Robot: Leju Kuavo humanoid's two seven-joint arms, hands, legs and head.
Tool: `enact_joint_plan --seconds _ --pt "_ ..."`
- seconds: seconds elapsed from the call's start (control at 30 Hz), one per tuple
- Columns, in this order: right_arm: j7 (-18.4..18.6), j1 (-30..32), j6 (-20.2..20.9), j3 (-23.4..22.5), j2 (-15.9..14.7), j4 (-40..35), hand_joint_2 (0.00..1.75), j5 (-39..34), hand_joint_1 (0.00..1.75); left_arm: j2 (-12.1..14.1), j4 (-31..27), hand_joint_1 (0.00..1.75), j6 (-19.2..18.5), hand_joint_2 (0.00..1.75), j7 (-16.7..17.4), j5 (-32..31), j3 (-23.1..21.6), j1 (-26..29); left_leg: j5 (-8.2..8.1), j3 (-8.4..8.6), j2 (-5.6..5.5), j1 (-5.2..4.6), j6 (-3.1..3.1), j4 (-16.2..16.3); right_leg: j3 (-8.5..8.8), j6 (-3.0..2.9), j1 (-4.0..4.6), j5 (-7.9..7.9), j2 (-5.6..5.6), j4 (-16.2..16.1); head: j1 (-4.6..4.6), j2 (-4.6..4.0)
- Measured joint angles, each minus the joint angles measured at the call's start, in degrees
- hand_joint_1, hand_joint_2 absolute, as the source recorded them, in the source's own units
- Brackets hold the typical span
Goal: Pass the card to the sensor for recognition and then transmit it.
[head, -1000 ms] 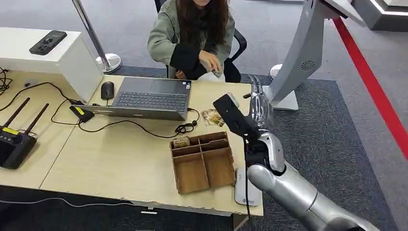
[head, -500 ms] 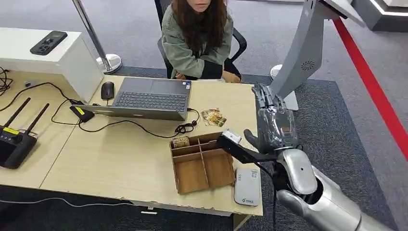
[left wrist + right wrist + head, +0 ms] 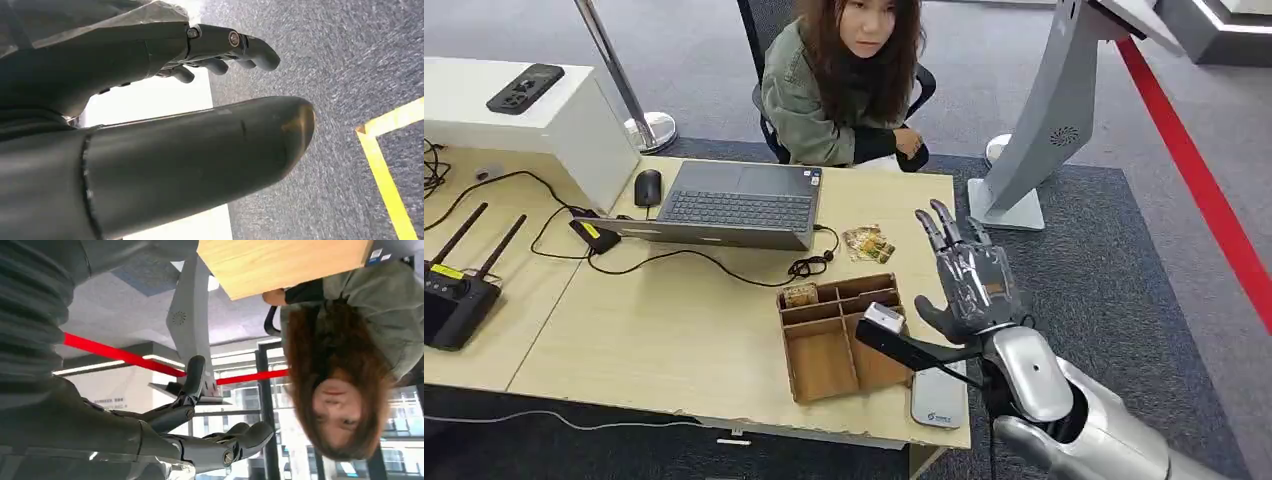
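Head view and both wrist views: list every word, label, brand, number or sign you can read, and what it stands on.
None can be read.
White card reader: small mark, too small to read.
Black router: yellow labels, blurred.
Laptop: small stickers, illegible.
Snack packets: print too small.
Right wrist view: wall panel text blurred.

One laptop, one mouse, one router, one divided tray, one sensor, one phone, one person.

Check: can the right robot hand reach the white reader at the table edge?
Probably yes. The right robot hand is open and raised off the table's right edge, beyond the reader, which lies flat on the table beside the tray. Nothing visible lies on it or in between.
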Motion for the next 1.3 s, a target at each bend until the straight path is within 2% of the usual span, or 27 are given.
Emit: enact_joint_plan --seconds 0.23,0.3,0.63,0.97,1.2,1.3 --pt "-0.6 -1.3 1.3 2.8 2.4 2.9 1.75 1.4 0.09 -0.2 0.0 0.0 -0.2 0.0 -0.2 -0.4 0.0 -0.2 0.0 0.0 -0.01 0.0 0.0 0.0 0.0 0.0 0.0 0.0 0.0 0.0 0.02 0.0" --pt "-0.8 -1.6 1.5 3.4 3.0 3.8 1.75 2.1 0.17 -0.2 0.0 0.0 -0.2 0.0 -0.4 -0.4 0.0 -0.2 0.0 0.0 -0.01 0.0 0.0 0.0 0.0 0.0 0.0 0.0 -0.01 0.0 0.02 0.0" --pt "-1.2 -2.5 1.3 5.9 5.8 9.3 1.75 3.6 0.21 -0.6 0.0 0.0 -0.2 0.0 -0.7 -0.6 0.0 -0.3 0.0 0.01 -0.01 0.0 0.0 0.0 0.0 0.0 0.0 0.0 -0.01 0.0 0.02 0.0" --pt "-1.2 -2.7 0.7 6.4 7.5 13.6 1.75 3.8 0.26 -0.7 0.0 0.0 -0.2 0.0 -0.9 -0.6 0.0 -0.3 0.0 0.01 -0.01 0.0 0.0 0.0 0.0 0.0 0.0 0.0 -0.01 0.0 0.02 0.0" --pt "-1.2 -2.9 0.6 6.4 8.1 15.7 1.75 3.6 0.4 -0.9 0.0 0.0 -0.2 0.0 -1.0 -0.6 0.0 -0.3 0.0 0.01 -0.01 0.0 0.0 0.0 -0.01 0.0 0.0 0.0 -0.01 0.0 0.02 0.0" --pt "-1.2 -2.9 0.5 6.4 8.3 16.3 1.75 3.6 0.4 -1.0 0.0 0.0 -0.2 0.0 -1.0 -0.6 0.0 -0.2 0.0 0.01 -0.01 0.0 0.0 0.0 -0.01 0.0 0.0 0.0 -0.01 0.0 0.02 0.0"
